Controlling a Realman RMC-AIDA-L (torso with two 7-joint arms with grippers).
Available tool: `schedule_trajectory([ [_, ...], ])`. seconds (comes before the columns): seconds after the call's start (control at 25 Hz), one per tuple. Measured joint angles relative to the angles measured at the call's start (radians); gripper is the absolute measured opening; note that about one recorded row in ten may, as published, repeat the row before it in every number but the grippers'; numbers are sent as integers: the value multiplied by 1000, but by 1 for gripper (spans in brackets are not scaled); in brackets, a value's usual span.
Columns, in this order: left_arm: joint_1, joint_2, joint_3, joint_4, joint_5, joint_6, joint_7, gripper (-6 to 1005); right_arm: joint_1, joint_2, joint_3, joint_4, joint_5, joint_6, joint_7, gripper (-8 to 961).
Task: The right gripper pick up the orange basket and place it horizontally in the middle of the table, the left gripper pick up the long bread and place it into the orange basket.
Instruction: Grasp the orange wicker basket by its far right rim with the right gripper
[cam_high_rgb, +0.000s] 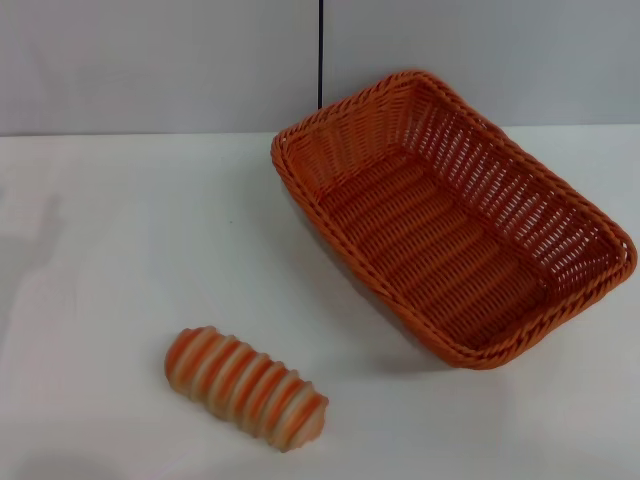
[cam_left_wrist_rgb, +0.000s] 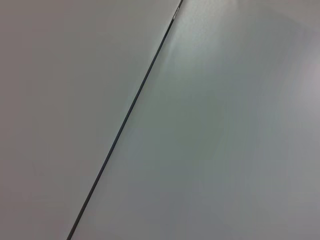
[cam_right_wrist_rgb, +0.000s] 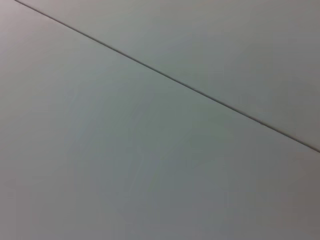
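Observation:
The orange basket (cam_high_rgb: 450, 215) lies on the white table (cam_high_rgb: 110, 250) right of centre, turned diagonally, its long axis running from the back middle toward the front right; nothing is in it. The long bread (cam_high_rgb: 246, 386), striped orange and cream, lies on the table in front, left of the basket and well apart from it, also angled. Neither gripper shows in the head view. Both wrist views show only a plain grey surface crossed by a thin dark line, with no fingers in them.
A grey wall (cam_high_rgb: 150, 60) with a thin dark vertical seam (cam_high_rgb: 321, 50) runs behind the table. The basket's far right corner reaches close to the right edge of the head view.

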Motion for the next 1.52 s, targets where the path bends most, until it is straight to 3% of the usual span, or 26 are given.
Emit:
schedule_trajectory([
  [0.48,2,2,9,1,0,0,0,795,3,-5,-5,0,-12,-1,0,437],
  [0.68,2,1,10,1,0,-2,0,794,3,-23,-8,15,-56,8,41,436],
  [0.88,5,0,10,1,0,4,-2,793,-10,-48,-9,115,-117,51,205,436],
  [1.04,7,0,11,1,0,5,-2,792,-12,-95,-9,224,-174,91,349,436],
  [1.28,8,0,11,1,0,6,-3,791,26,-228,1,381,-354,89,537,437],
  [1.4,8,0,11,1,0,6,-3,791,50,-280,7,468,-467,81,587,437],
  [1.52,9,-1,11,1,0,6,-3,790,73,-316,33,592,-639,56,656,438],
])
